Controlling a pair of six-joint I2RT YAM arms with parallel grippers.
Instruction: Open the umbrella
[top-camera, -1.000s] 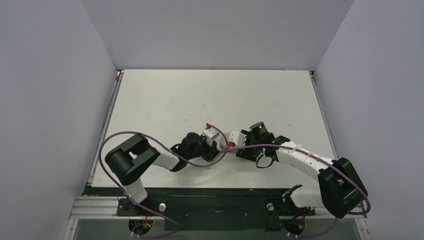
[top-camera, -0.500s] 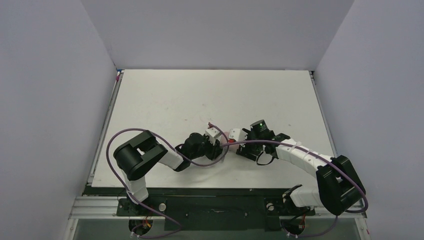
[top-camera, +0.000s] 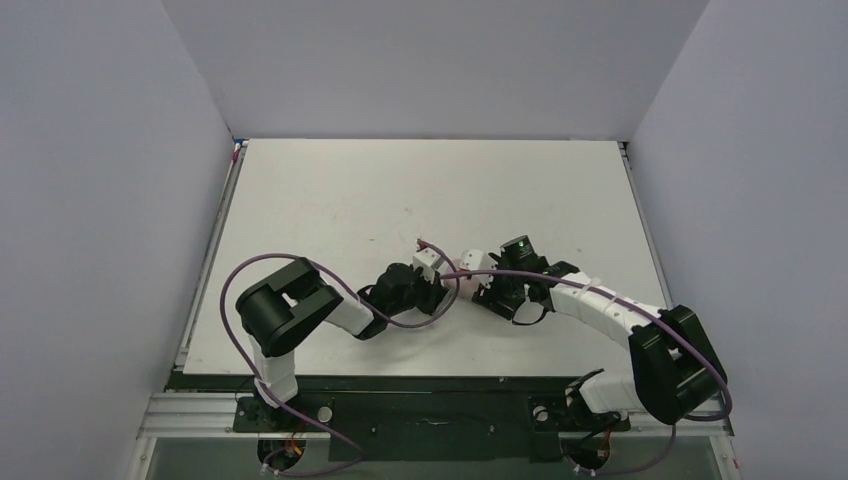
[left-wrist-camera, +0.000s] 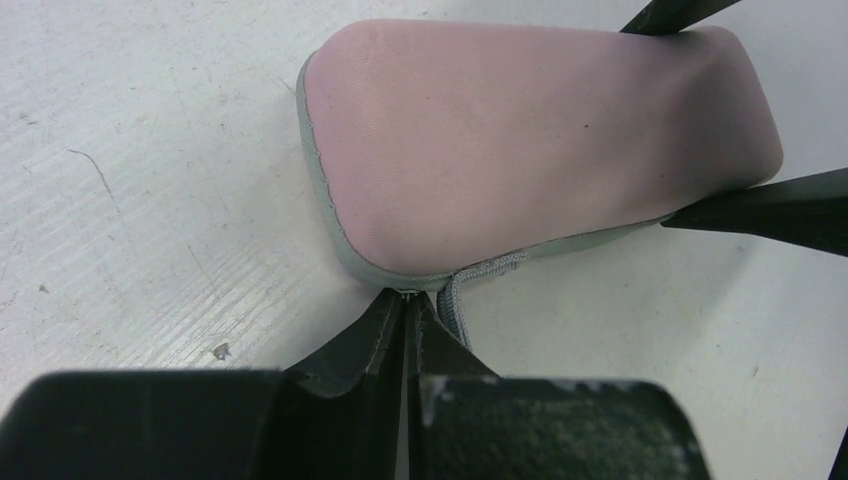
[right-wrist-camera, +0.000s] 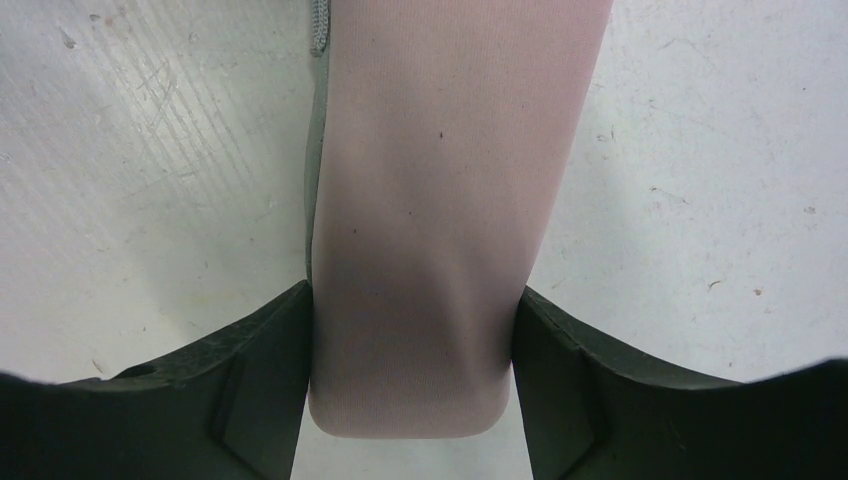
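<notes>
On a white table (left-wrist-camera: 130, 200), the right claw (right-wrist-camera: 412, 300) clamps a pale pink oblong fabric sleeve (left-wrist-camera: 520, 140), the umbrella unseen, probably inside; the left claw (left-wrist-camera: 405, 310) is pinched shut at its grey zip edge (left-wrist-camera: 485, 267), so next likely comes a steady pull along the zip.

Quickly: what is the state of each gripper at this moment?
Left gripper: closed, pinching the grey zip edge of the pink sleeve.
Right gripper: closed on the pink sleeve, one finger against each side.
</notes>
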